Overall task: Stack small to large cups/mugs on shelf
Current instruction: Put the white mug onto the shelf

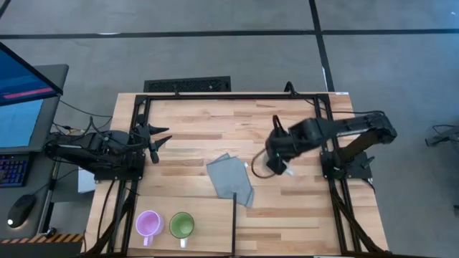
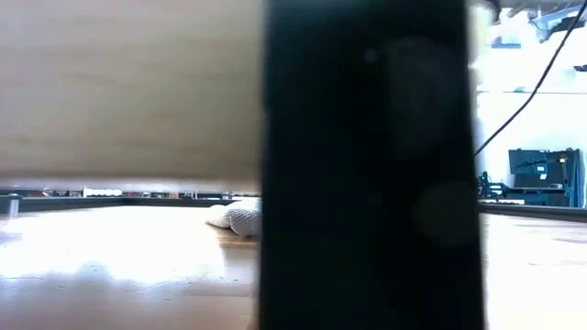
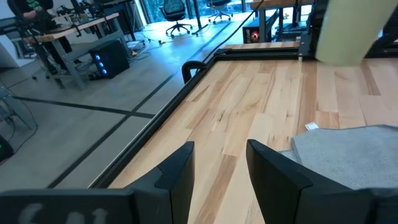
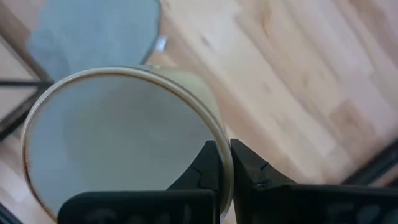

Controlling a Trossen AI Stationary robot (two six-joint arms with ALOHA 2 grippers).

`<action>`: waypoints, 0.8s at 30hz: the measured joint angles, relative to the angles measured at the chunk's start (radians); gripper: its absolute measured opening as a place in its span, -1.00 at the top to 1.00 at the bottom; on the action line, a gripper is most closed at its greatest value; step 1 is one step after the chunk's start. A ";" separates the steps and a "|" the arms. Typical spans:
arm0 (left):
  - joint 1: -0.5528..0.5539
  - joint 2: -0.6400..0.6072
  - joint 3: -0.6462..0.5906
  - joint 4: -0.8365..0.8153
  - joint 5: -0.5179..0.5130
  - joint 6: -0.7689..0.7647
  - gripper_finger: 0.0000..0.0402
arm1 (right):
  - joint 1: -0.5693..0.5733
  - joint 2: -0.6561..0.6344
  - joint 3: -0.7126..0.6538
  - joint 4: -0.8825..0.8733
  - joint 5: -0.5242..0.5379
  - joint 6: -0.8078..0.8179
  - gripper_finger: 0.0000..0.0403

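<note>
— Overhead: where's the cream-white ceramic mug (image 4: 121,140)?
— Hidden under the right gripper (image 1: 278,159); its wrist view shows fingers pinching the rim above the table (image 1: 287,204).
— Left gripper (image 3: 217,171)?
— Parted, empty, at the left edge.

Two mugs (image 1: 163,224) side by side on the shelf (image 1: 208,215), cloth (image 1: 231,179) just behind

Low view mostly blocked: broad dark upright (image 2: 367,165) fills centre, blurred pale slab (image 2: 128,82) covers upper left; only sliver of knitted grey cloth (image 2: 237,218) visible between. Cream mug (image 4: 118,140) cut off by right wrist view's bottom edge, handle unseen. In high view, mug hidden beneath right gripper (image 1: 278,159). Green mug (image 1: 181,226) handle points toward the bottom edge.
</note>
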 joint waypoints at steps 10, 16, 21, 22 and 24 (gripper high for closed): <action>0.000 0.000 0.000 0.000 0.000 -0.001 0.31 | -0.209 0.009 0.005 0.124 -0.002 -0.249 0.87; 0.000 0.000 0.000 0.000 0.000 -0.009 0.31 | -0.277 0.027 0.005 0.227 -0.007 -0.356 0.87; 0.000 0.000 0.000 0.000 0.000 -0.008 0.31 | -0.307 0.067 0.005 0.321 -0.051 -0.441 0.87; 0.000 0.000 0.000 -0.001 0.000 -0.008 0.31 | -0.312 0.080 0.004 0.322 -0.052 -0.458 0.87; 0.000 0.004 0.000 -0.001 0.000 -0.008 0.31 | -0.317 0.108 0.005 0.346 -0.057 -0.479 0.87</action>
